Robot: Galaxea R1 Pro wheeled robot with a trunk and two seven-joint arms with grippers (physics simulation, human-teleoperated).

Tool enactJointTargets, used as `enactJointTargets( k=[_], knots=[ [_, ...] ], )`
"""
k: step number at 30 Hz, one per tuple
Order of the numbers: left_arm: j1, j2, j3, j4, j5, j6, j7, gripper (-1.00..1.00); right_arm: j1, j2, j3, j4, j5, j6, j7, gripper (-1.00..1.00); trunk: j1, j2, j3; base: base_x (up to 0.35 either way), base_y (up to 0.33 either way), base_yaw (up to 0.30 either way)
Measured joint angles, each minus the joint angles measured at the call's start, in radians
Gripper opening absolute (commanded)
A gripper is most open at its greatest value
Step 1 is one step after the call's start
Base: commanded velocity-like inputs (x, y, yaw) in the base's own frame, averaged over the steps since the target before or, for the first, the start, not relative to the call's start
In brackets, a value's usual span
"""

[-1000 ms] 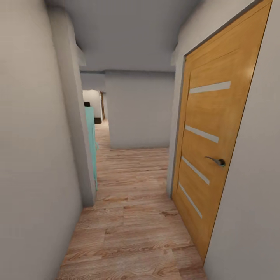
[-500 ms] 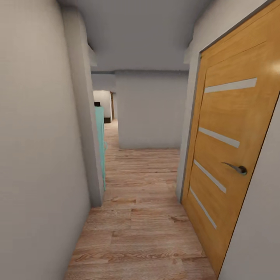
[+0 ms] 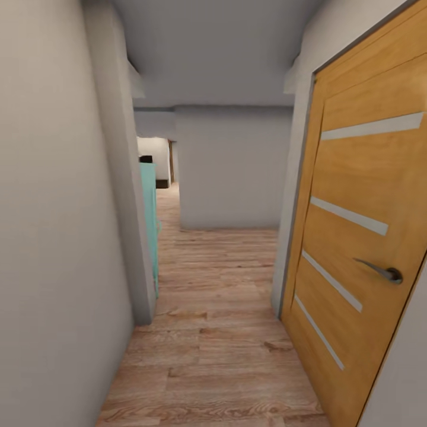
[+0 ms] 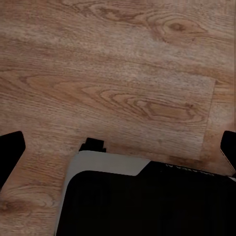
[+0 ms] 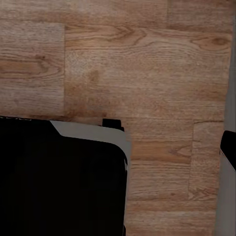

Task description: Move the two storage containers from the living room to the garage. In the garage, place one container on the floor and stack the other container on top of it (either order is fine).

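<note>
I am in a narrow hallway with a light wood plank floor (image 3: 219, 332) and pale grey walls. The storage containers are out of view. In the left wrist view my left gripper (image 4: 118, 152) hangs open over the planks, its black fingertips (image 4: 11, 150) wide apart at the picture's edges, nothing between them. In the right wrist view my right gripper (image 5: 118, 147) is over the planks too, with one black fingertip (image 5: 229, 147) at the picture's edge and nothing held. The robot's black and grey base (image 4: 142, 201) sits under both.
A shut orange wood door (image 3: 362, 237) with a metal lever handle (image 3: 382, 271) lines the right wall, close by. A wall corner (image 3: 139, 237) juts in on the left, with a teal panel (image 3: 151, 225) behind it. A grey wall (image 3: 234, 169) closes the hallway ahead; a passage (image 3: 163, 178) continues left of it.
The camera has advanced along the hallway: the orange door has grown and slid right, the left wall corner is nearer. The grippers' earlier state is not shown.
</note>
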Motion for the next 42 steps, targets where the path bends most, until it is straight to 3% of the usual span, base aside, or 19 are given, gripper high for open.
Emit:
enactJointTargets(
  k=[42],
  knots=[
    [0.000,-0.003,0.000,0.000,-0.001,0.026,0.000,1.00,0.000,0.002,0.005,0.000,0.004,0.006,-0.011,1.00,0.000,0.000,0.000,0.322,0.000,0.000]
  ],
)
